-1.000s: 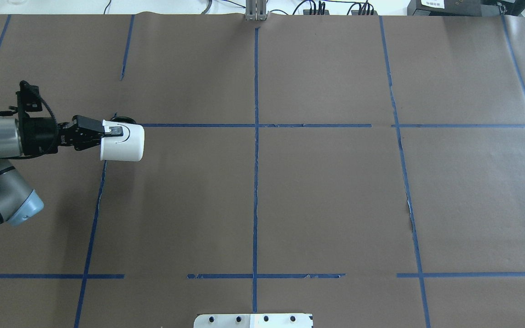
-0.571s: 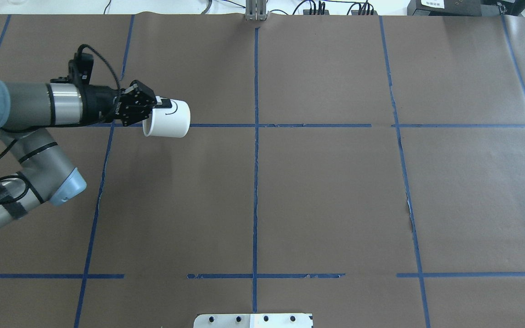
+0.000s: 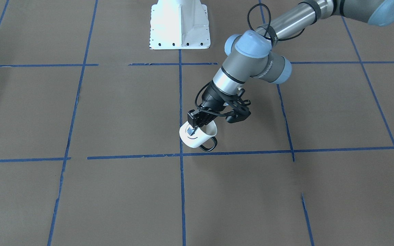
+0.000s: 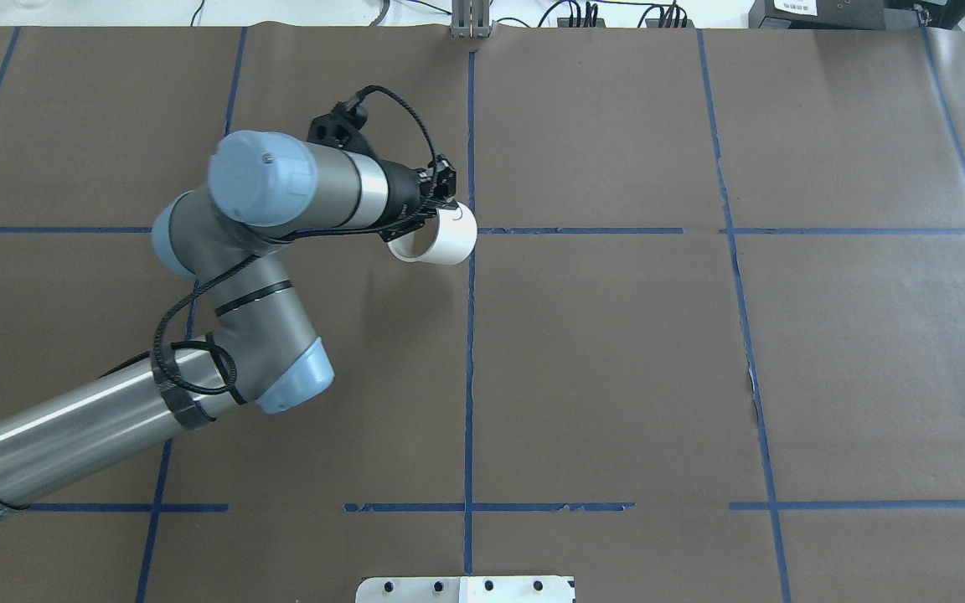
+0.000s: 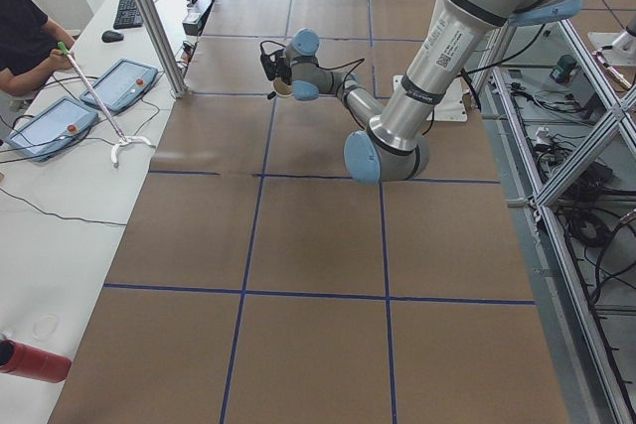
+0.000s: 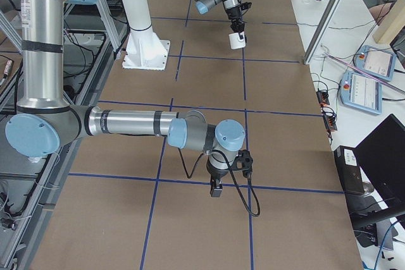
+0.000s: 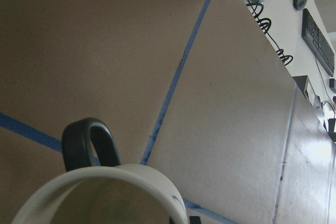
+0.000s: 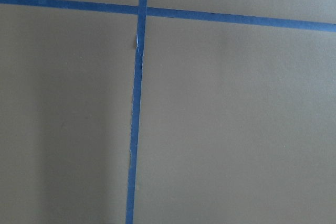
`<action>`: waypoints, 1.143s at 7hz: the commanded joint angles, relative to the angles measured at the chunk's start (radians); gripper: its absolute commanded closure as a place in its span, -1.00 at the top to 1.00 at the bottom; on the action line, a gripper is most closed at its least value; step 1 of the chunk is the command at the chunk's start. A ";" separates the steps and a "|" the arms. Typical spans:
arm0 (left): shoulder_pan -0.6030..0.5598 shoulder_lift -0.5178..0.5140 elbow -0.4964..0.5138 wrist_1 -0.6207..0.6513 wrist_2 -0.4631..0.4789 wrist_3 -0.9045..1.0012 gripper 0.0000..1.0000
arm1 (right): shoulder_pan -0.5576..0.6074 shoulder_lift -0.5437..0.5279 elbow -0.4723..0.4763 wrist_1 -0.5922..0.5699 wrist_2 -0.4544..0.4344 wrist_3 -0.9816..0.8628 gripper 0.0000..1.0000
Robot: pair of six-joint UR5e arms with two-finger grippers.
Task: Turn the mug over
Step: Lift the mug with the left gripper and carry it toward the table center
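The left end effector [image 3: 193, 129] was clamped on the rim of the mug [image 3: 197, 136]. The mug was tilted, mouth partly upward, just beside the tape crossing [image 3: 180, 154] at mid-desk [image 3: 115, 112]. Judgement: turning well advanced, with set-down and release outstanding. The right end effector [image 6: 216, 189] was open and empty.

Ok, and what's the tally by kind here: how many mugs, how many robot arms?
mug: 1
robot arms: 2 (left arm, right arm)
Total: 3
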 commanded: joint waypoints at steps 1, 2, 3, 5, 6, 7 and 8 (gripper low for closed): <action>0.070 -0.178 0.016 0.428 0.069 0.106 -1.00 | 0.000 0.000 0.000 0.000 0.000 0.000 1.00; 0.122 -0.227 0.075 0.510 0.101 0.108 -1.00 | 0.000 0.000 0.000 0.000 0.000 0.000 1.00; 0.134 -0.304 0.143 0.627 0.121 0.149 -1.00 | 0.000 0.000 0.000 0.000 0.000 0.000 1.00; 0.138 -0.330 0.166 0.696 0.119 0.203 -1.00 | 0.000 0.000 0.000 0.000 0.000 0.000 1.00; 0.139 -0.346 0.169 0.746 0.115 0.258 -1.00 | 0.000 0.000 0.000 0.000 0.000 0.000 1.00; 0.139 -0.344 0.168 0.745 0.110 0.261 -1.00 | 0.000 0.000 0.000 0.000 0.000 0.000 1.00; 0.144 -0.340 0.168 0.742 0.112 0.261 -1.00 | 0.000 0.000 0.000 0.000 0.000 0.000 1.00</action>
